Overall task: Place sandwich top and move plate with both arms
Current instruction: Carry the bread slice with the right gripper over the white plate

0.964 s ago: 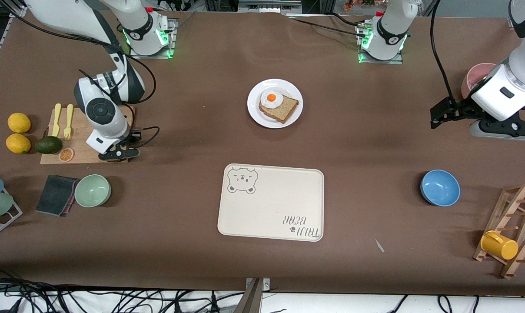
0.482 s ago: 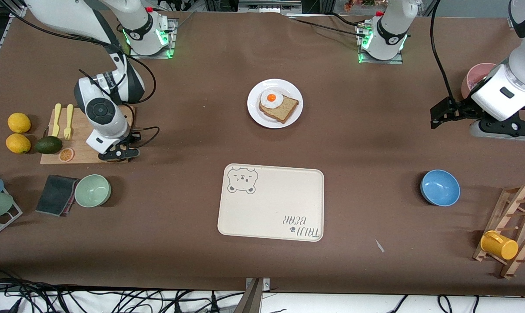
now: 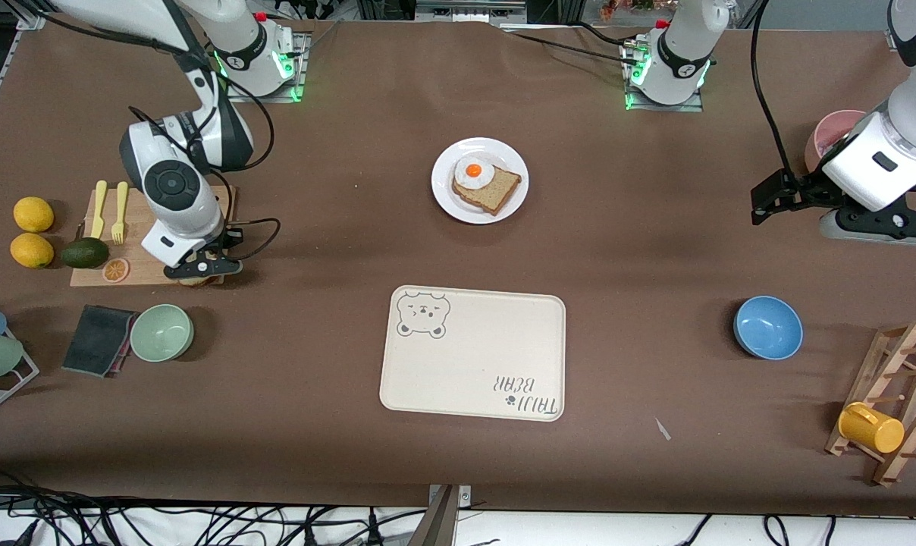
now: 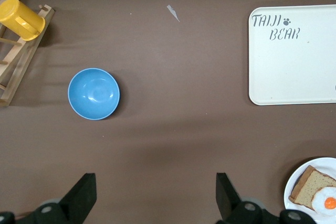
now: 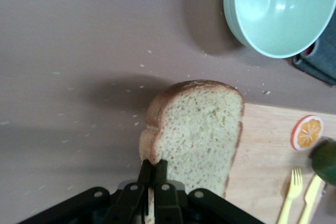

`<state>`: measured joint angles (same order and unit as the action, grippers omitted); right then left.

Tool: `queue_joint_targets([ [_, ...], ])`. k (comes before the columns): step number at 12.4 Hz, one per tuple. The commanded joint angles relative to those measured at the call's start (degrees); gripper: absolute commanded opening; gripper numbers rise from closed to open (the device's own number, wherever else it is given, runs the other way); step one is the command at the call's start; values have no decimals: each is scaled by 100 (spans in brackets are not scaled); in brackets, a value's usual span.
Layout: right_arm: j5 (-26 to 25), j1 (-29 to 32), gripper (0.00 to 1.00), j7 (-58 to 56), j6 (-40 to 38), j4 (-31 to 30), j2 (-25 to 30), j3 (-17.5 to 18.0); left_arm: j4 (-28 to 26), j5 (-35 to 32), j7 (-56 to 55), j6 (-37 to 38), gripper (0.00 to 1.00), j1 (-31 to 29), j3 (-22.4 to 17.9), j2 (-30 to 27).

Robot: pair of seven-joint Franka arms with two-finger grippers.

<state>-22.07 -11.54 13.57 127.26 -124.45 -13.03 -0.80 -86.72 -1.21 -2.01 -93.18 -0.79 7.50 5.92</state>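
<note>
Worktop [image 3: 655, 250] brown. At the right arm's end: two lemons [image 3: 32, 231], avocado [image 3: 84, 252], wooden cutting board [image 3: 128, 269] with yellow fork and knife [image 3: 109, 208] and an orange slice [image 3: 115, 269]. Dark folded cloth and green bowl [image 3: 161, 332] sit nearer the front camera than the board.

Right gripper [image 5: 152, 174] is over the board's corner, fingers pinched nearly together on the crust edge of the sandwich top [image 5: 195, 132]. Slice is lifted, hanging partly over the board and partly over bare worktop, shadow under it. In the front view only a sliver of bread shows beneath the right gripper [image 3: 200, 269].

Middle: plate [image 3: 441, 199] white, round, holds a darker bread slice [image 3: 496, 191] with a fried egg [image 3: 473, 172] on it. Plate is farther from the front camera than the cream bear tray [image 3: 473, 353], well apart from the sandwich top.

Toward the left arm's end: blue bowl [image 3: 767, 327], wooden rack [image 3: 901, 394] with yellow cup [image 3: 870, 427], pink bowl [image 3: 829, 136] partly hidden by the arm.

Left gripper [image 4: 155, 198] waits over bare worktop, fingers spread wide, holding nothing. Left gripper [image 3: 776, 197] up in the air near the pink bowl.
</note>
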Motion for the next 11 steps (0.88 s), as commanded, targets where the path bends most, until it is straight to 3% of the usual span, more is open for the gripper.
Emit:
queue_joint_targets([
  [1, 447, -14, 0, 145, -945, 578, 152, 500, 24, -2, 122, -34, 100, -17, -3, 6],
  [4, 756, -382, 0, 943, -1833, 1412, 65, 967, 23, -2, 122, -34, 100, -26, -3, 6],
  [7, 1432, -1207, 0, 1970, -2073, 2116, -277, 976, 15, -2, 131, -34, 100, -35, -3, 6],
  [11, 1705, -2306, 0, 3675, -2073, 3021, -1006, 994, 23, 6, 131, -25, 100, -61, 6, 6],
])
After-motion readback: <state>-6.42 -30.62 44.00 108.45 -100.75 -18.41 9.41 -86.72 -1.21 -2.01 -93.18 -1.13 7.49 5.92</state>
